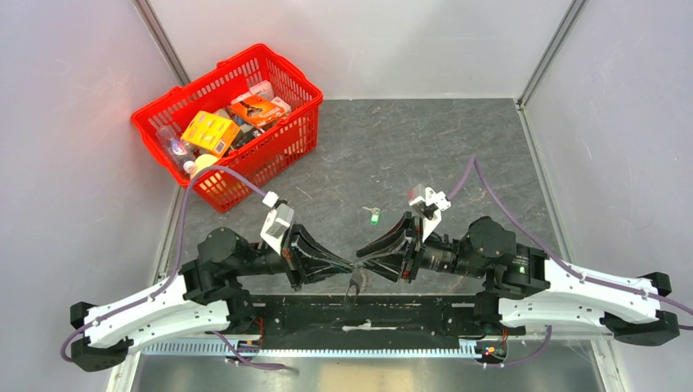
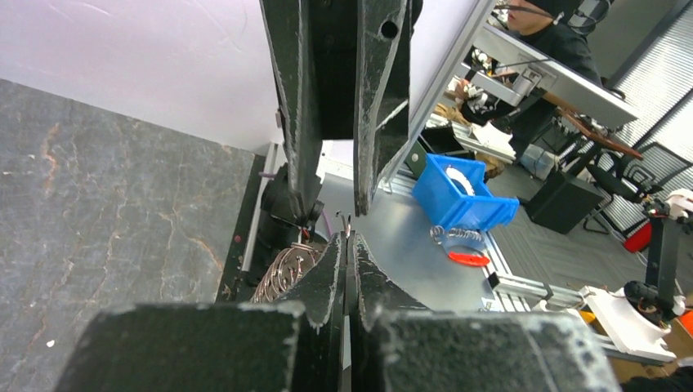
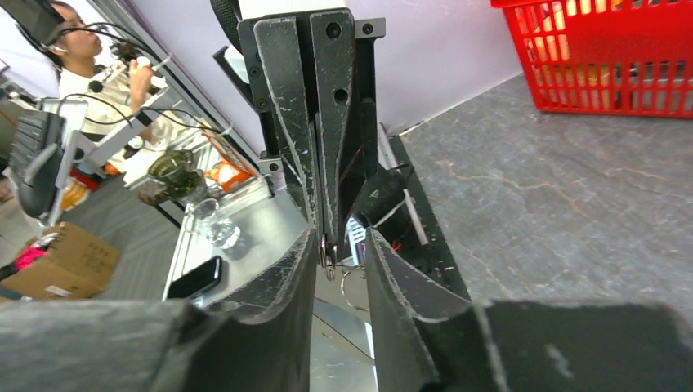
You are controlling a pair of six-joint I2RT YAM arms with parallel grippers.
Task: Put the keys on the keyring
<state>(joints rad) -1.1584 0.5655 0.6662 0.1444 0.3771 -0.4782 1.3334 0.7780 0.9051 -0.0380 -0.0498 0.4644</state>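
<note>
The keys are one small piece with a green head, lying on the grey table just beyond both grippers, apart from them. My left gripper is shut on the keyring, which hangs below its tips near the table's front edge. In the left wrist view the left gripper pinches a thin wire end, and the bunch of silvery loops hangs to the left. My right gripper is open, tip to tip with the left one. In the right wrist view the right gripper stands either side of the ring.
A red basket holding boxes and bottles stands at the back left and shows in the right wrist view. The black base plate runs along the near edge under the grippers. Grey walls close in both sides.
</note>
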